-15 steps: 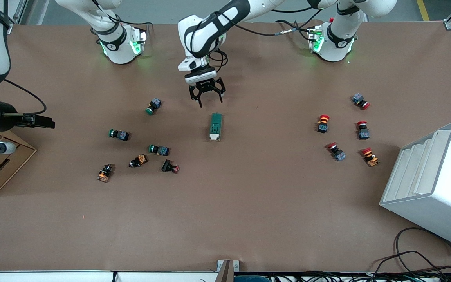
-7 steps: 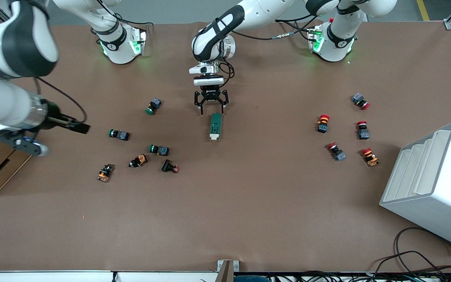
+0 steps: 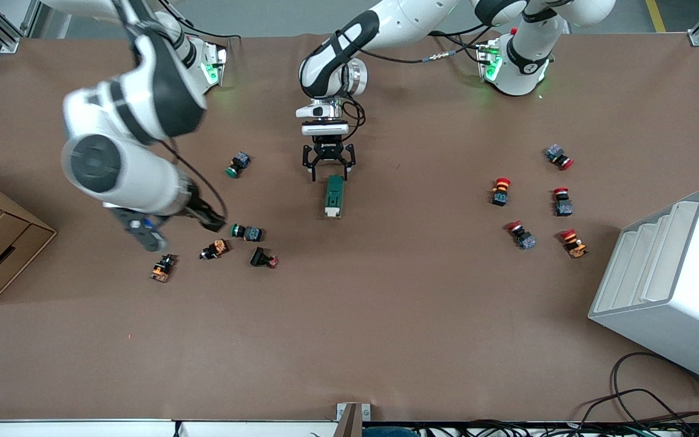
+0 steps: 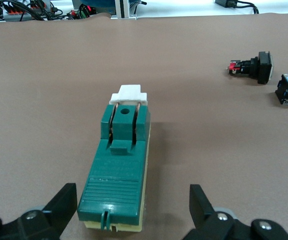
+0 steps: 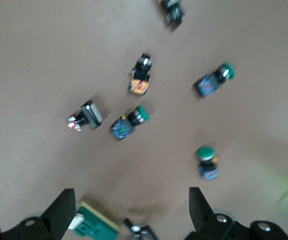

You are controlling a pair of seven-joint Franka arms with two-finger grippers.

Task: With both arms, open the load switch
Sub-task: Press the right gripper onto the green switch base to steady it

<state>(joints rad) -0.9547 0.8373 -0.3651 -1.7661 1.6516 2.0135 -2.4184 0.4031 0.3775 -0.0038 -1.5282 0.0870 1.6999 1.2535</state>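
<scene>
Your left claw (image 3: 327,171) gapes wide over the load switch (image 3: 334,195) (its 12 o'clock end), gripping nothing. Your right claw (image 5: 132,220) spreads wide, empty, above the table (image 3: 386,315).

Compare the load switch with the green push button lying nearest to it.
The load switch is a long rectangular green block with a white tab; the green push button is short, with a round cap. The left tool hovers open at the switch; nothing grips the button. Both lie on the table.

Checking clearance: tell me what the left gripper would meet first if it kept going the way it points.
Probably the load switch: the open left gripper points at its end, fingers spread wider than it.
</scene>
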